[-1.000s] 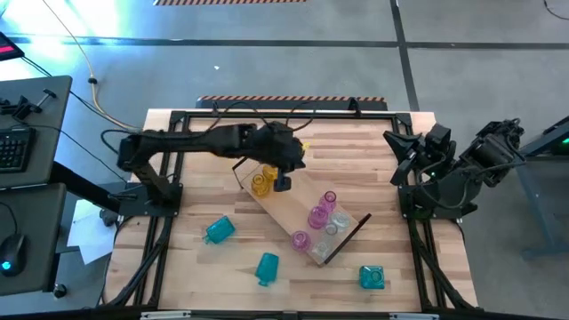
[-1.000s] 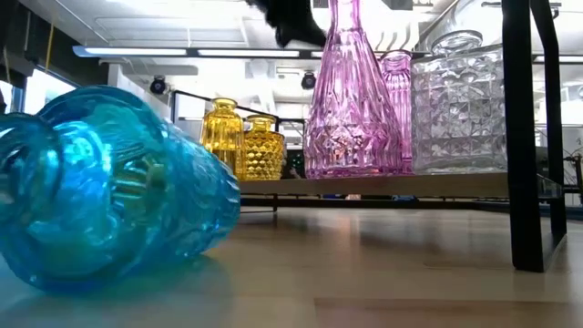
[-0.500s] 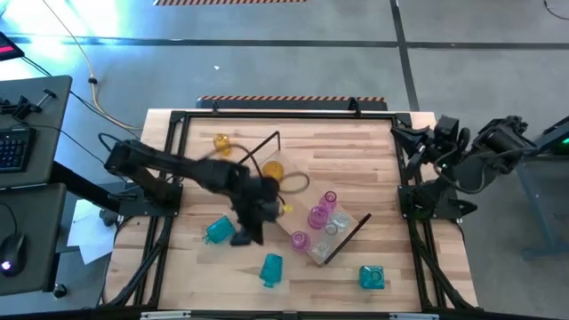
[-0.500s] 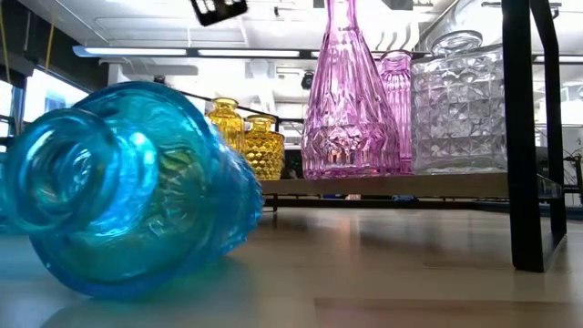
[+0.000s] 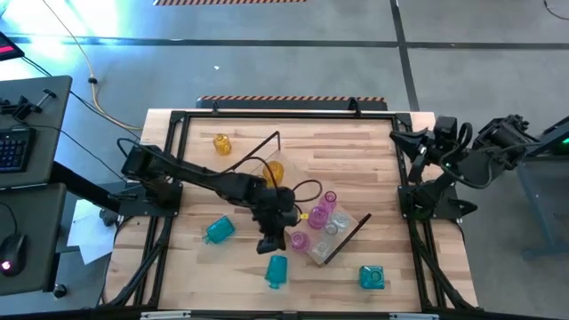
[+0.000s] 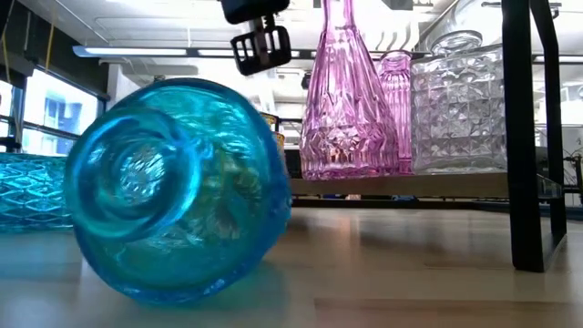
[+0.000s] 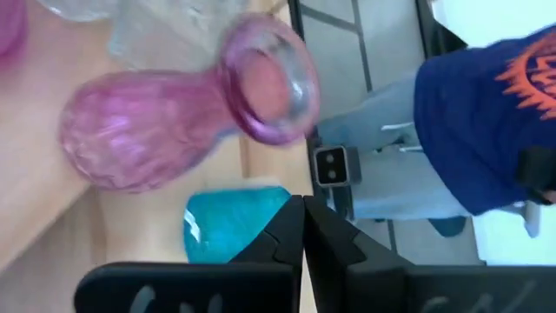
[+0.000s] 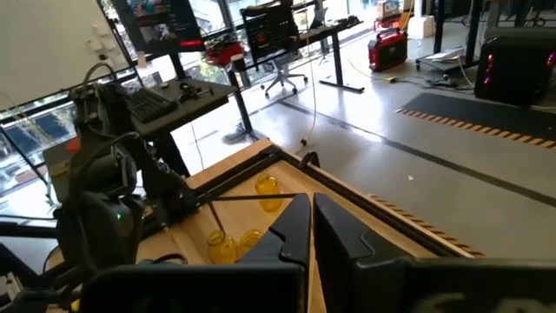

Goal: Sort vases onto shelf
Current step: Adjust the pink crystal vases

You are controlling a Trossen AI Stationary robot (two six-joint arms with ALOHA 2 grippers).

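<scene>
A faceted teal glass vase [image 5: 276,271] lies on its side on the slatted wooden surface [image 5: 356,151], just beside the left gripper [image 5: 269,244], whose fingers are pressed together, holding nothing. Ribbed pink vases [image 5: 318,216] stand on the light-wood shelf [image 5: 307,233]. The right gripper [image 5: 397,140], likewise pressed together, waits at the surface's edge.

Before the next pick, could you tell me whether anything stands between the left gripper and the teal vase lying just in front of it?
Nothing visible does. The left gripper, jaws shut, hangs just above the lying teal vase with only bare tabletop between them; the pink vases on the shelf stand off to one side.
</scene>
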